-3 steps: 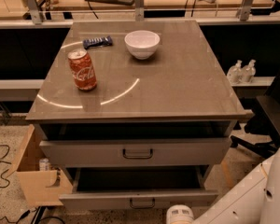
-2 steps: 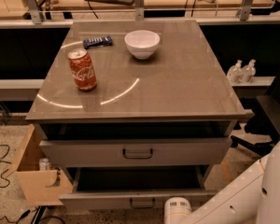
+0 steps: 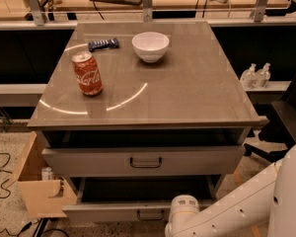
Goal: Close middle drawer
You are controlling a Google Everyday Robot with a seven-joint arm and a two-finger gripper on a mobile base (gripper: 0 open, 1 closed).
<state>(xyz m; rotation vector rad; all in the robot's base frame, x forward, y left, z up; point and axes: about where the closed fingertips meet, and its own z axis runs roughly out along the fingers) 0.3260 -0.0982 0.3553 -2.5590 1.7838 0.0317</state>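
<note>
The middle drawer (image 3: pixel 108 213) is the low, flat grey front near the bottom edge, with a small dark loop handle (image 3: pixel 149 214). It is pulled out further than the taller-fronted top drawer (image 3: pixel 143 161) above it, and its dark inside shows. My white arm (image 3: pixel 237 209) comes in from the lower right, and its rounded joint (image 3: pixel 183 212) sits right at the drawer front, to the right of the handle. The gripper itself is below the frame and out of view. The lowest drawer is also out of view.
On the cabinet top (image 3: pixel 187 83) stand a red cola can (image 3: pixel 88 74), a white bowl (image 3: pixel 150 46) and a dark snack bar (image 3: pixel 103 44). An open cardboard box (image 3: pixel 37 191) sits at the left of the cabinet. A black chair (image 3: pixel 286 122) stands at the right, with two bottles (image 3: pixel 256 75) behind it.
My arm's rounded joint has shifted a little left and up along the middle drawer's front. The drawers and tabletop objects have not visibly moved.
</note>
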